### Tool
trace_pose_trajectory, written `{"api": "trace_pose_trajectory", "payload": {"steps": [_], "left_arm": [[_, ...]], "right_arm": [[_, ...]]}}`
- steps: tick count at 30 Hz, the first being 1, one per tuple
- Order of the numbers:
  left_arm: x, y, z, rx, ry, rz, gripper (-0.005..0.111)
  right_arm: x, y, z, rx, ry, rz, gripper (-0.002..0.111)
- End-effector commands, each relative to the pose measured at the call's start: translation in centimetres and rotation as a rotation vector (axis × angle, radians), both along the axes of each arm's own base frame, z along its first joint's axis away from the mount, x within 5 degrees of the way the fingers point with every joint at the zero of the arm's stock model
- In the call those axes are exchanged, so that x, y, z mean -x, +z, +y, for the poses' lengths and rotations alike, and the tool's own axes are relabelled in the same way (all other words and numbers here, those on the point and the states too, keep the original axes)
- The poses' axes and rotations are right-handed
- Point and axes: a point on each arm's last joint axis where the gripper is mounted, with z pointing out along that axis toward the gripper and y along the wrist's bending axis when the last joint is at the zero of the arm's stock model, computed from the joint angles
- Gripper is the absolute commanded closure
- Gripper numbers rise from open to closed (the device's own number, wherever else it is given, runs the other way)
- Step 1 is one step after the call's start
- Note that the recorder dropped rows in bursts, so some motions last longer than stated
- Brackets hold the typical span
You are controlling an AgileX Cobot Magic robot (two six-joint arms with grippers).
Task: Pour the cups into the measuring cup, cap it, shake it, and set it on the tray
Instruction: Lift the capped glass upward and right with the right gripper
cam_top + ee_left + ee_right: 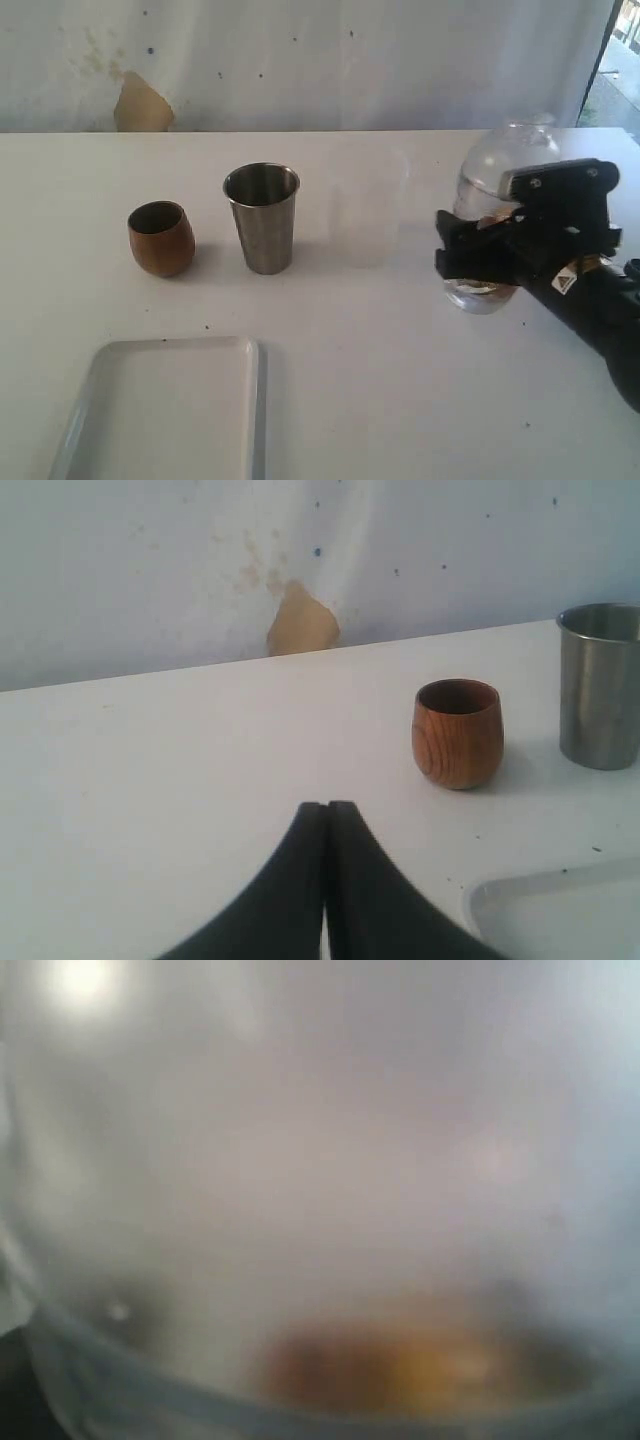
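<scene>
The brown wooden cup and the steel tumbler stand upright side by side, left of centre. At the right is the clear measuring cup. My right gripper has a jaw on either side of its lower part. It is closed on the cup and holds it. In the right wrist view the cup's blurred wall fills the frame and hides the fingers. My left gripper is shut on nothing, high over the table short of the wooden cup. The white tray lies at the front left.
The measuring cup has a clear rounded upper part. The table's far edge meets a pale wall. My right arm comes in from the right edge.
</scene>
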Motion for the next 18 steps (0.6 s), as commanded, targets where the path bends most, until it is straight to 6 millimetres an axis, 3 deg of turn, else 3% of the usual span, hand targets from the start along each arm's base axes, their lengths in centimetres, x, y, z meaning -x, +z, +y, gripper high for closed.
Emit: {"api": "trace_pose_trajectory", "payload": {"steps": [1, 3, 4, 7, 10, 14, 17, 18], "left_arm": [[0.0, -0.2, 0.0, 0.013, 0.0, 0.0, 0.107], [0.0, -0.2, 0.0, 0.013, 0.0, 0.0, 0.107], [0.0, -0.2, 0.0, 0.013, 0.0, 0.0, 0.107], [0.0, -0.2, 0.0, 0.013, 0.0, 0.0, 0.107], [0.0, -0.2, 0.0, 0.013, -0.002, 0.0, 0.107], [0.0, -0.2, 0.0, 0.013, -0.002, 0.0, 0.107], [0.0, -0.2, 0.0, 0.013, -0.002, 0.0, 0.107], [0.0, -0.2, 0.0, 0.013, -0.002, 0.0, 0.107]], "right_arm": [[1.3, 3.9, 3.0, 0.098, 0.252, -0.17, 0.108], [0.4, 4.8, 0.9, -0.082, -0.02, -0.148, 0.108], [0.4, 5.2, 0.9, -0.092, -0.013, -0.147, 0.108], [1.7, 6.5, 3.1, 0.125, 0.282, -0.218, 0.108], [0.9, 6.8, 1.2, -0.047, 0.045, -0.139, 0.108], [2.6, 7.7, 3.9, 0.15, 0.359, -0.192, 0.108], [0.6, 7.8, 0.6, -0.144, -0.045, -0.087, 0.108], [0.6, 8.0, 0.6, -0.157, -0.037, -0.071, 0.108]]}}
